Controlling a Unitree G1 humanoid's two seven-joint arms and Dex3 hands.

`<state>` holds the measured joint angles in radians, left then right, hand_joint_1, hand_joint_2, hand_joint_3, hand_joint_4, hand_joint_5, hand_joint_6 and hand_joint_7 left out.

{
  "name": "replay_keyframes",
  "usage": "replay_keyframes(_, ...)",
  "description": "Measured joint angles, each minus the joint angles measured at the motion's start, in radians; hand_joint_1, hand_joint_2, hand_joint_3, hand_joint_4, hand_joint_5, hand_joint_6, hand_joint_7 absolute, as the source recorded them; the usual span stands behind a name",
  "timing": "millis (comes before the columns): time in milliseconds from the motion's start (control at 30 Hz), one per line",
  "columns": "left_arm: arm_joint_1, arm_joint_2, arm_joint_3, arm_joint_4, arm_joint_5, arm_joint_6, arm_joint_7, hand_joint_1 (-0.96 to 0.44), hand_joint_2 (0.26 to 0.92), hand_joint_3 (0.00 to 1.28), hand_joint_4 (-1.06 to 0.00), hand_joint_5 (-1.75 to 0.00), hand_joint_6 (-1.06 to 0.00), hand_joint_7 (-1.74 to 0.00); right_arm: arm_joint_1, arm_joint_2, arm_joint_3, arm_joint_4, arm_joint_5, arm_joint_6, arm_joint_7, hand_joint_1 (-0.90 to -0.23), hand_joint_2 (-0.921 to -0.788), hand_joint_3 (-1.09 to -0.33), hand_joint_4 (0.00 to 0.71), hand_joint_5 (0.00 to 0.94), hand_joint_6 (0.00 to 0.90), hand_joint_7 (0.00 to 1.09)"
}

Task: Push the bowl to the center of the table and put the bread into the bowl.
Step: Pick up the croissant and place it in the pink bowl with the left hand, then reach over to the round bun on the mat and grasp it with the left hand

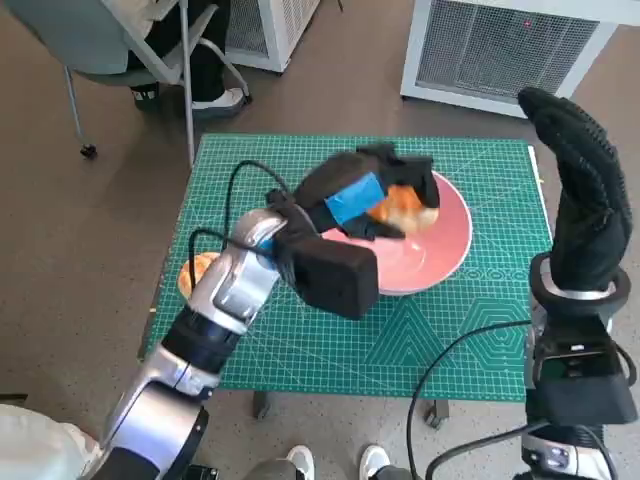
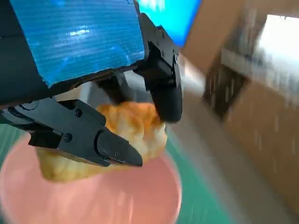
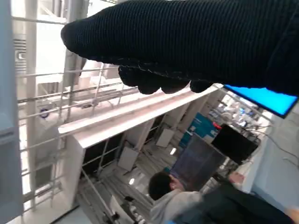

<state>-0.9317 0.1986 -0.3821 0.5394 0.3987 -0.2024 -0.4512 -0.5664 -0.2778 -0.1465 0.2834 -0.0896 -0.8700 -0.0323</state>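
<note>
**Bread held over the pink bowl, right hand raised clear**

Head view. The pink bowl [image 1: 445,245] sits on the green cutting mat [image 1: 300,330] that covers the worktop [image 1: 153,312], right of the mat's middle and toward its far edge. Its right rim lies near the mat's right edge, with a strip of bare mat between; a wider band of mat lies open on the bowl's near side and to its left. The left hand [image 1: 365,195] reaches over the bowl's left half and grips the bread [image 1: 407,207] between its fingers, the bread lying within the bowl's rim. A second pale orange piece [image 1: 198,268] lies well left of the bowl, at the mat's left edge, partly hidden by the left forearm. The right hand [image 1: 578,185] stands upright off the bowl's right side, at the mat's right edge, holding nothing, its fingers slightly curled and together. A chair [image 1: 120,50] with a seated person stands on the floor beyond the worktop's far left corner.

Left wrist view. Black fingers [image 2: 100,140] clamp the bread [image 2: 133,126] from both sides above the bowl's pink interior [image 2: 117,200]; whether bread and bowl touch cannot be told. The surroundings are blurred.

Right wrist view. The gloved hand [image 3: 196,42] shows with fingertips slightly curled around nothing; a person [image 3: 170,198] sits in the room beyond.
</note>
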Motion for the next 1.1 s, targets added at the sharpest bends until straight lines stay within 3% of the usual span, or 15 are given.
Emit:
replay_keyframes(200, -0.010, 0.014, -0.005, -0.003, -0.001, 0.015, -0.066, -0.36, 0.921, 0.13, -0.02, -0.01, -0.14, -0.11, 0.002, -0.009, -0.009, -0.012, -0.017, 0.002, -0.001, -0.561, -0.921, -0.737, 0.314, 0.000, 0.013, 0.63)
replay_keyframes(600, 0.056, 0.064, 0.055, -0.108, -0.021, -0.084, 0.010, -0.41, 0.921, 0.15, -0.04, -0.02, -0.18, -0.10, 0.010, -0.012, -0.012, -0.017, -0.033, 0.003, -0.007, -0.565, -0.921, -0.742, 0.314, 0.000, 0.012, 0.63)
replay_keyframes(867, 0.178, 0.167, 0.179, -0.289, -0.129, -0.137, -0.002, -0.37, 0.921, 0.14, -0.10, -0.04, -0.23, -0.13, 0.017, -0.010, -0.010, -0.031, -0.034, 0.012, -0.009, -0.568, -0.921, -0.743, 0.306, 0.000, 0.010, 0.63)
replay_keyframes(1100, 0.295, 0.316, 0.311, -0.477, -0.209, -0.103, -0.058, -0.38, 0.921, 0.12, -0.15, -0.05, -0.27, -0.15, 0.027, -0.002, -0.005, -0.058, -0.033, 0.023, -0.010, -0.579, -0.921, -0.742, 0.304, 0.000, 0.010, 0.63)
